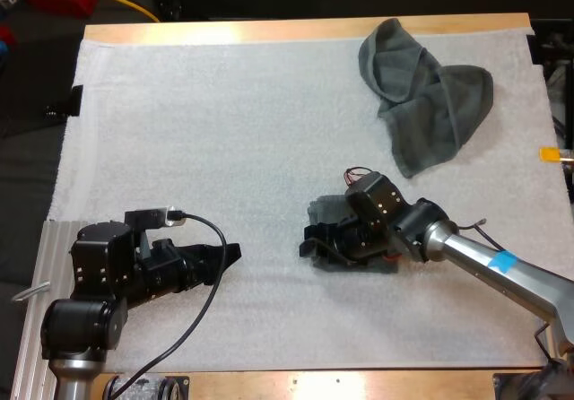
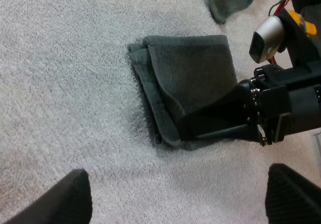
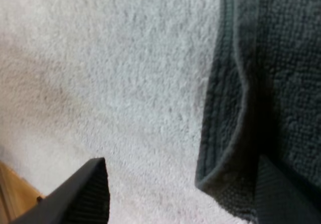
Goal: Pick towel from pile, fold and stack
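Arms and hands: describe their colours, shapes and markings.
The left arm is black, with blocky and round housings, and a black cable loops beside it. The right arm is a silver tube with a blue tape patch and black joints. The left hand and right hand each have two black tapered fingers.

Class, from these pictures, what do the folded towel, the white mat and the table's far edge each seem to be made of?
The folded towel looks like dark grey-green terry cloth, matt, with a nubbly looped pile and a stitched hem. The white mat is likely a soft fleecy textile, judging by its fuzzy surface. The table seems to be wood: pale tan and smooth.
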Controlling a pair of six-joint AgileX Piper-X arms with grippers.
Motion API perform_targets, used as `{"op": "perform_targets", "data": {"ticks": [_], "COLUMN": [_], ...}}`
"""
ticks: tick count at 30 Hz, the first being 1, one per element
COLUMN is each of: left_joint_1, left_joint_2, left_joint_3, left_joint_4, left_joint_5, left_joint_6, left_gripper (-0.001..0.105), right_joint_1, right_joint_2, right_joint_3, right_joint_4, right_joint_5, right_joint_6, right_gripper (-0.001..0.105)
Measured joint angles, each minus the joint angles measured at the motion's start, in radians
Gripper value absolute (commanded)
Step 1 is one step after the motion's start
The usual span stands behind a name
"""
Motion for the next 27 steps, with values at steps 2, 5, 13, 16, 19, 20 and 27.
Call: {"op": "perform_targets", "data": {"ticks": [2,5,13,16,19,20,27], "left_joint_1": [0.000,0.000,0.000,0.000,-0.010,-0.020,-0.108], "left_joint_2": [0.000,0.000,0.000,0.000,0.000,0.000,0.000], "left_joint_3": [0.000,0.000,0.000,0.000,0.000,0.000,0.000], "left_joint_4": [0.000,0.000,0.000,0.000,0.000,0.000,-0.007], "left_joint_5": [0.000,0.000,0.003,0.017,0.029,0.035,0.052], "left_joint_6": [0.000,0.000,0.000,0.000,0.000,0.000,0.000], "left_gripper": [0.069,0.069,0.069,0.069,0.069,0.069,0.069], "right_joint_1": [0.000,0.000,0.000,0.000,0.000,0.000,0.000], "right_joint_2": [-0.007,-0.037,-0.188,-0.248,-0.303,-0.322,-0.463], "right_joint_3": [0.000,0.000,0.000,0.000,0.000,0.000,0.000], "right_joint_4": [0.000,0.002,0.046,0.129,0.225,0.249,0.392], "right_joint_5": [-0.003,0.007,0.129,0.219,0.286,0.301,0.363], "right_joint_6": [-0.005,-0.005,-0.060,-0.116,-0.172,-0.190,-0.279], "right_gripper": [0.061,0.061,0.061,0.061,0.061,0.061,0.061]}}
